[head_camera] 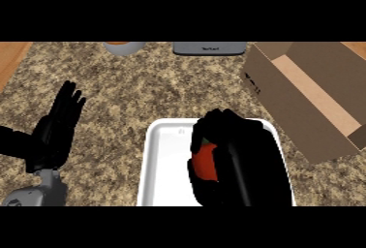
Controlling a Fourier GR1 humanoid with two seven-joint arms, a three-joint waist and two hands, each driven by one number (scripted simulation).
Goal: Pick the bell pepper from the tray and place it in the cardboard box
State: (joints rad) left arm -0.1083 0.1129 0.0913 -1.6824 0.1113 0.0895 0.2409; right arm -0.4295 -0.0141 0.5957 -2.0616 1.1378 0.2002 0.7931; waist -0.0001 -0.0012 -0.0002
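A white tray (163,160) lies on the speckled counter at the lower middle of the head view. My right hand (232,155) is over the tray, fingers curled round a red bell pepper (205,162); only a strip of the pepper shows at the hand's left side. Whether the pepper rests on the tray or is lifted off it, I cannot tell. The open cardboard box (307,92) lies at the right, its opening facing up. My left hand (57,128) stays open at the left, fingers up, resting.
A grey appliance (209,48) and a pale round bowl (124,47) stand at the counter's far edge. A wooden strip (10,55) shows beyond the counter's left edge. Bare counter lies between the tray and the box.
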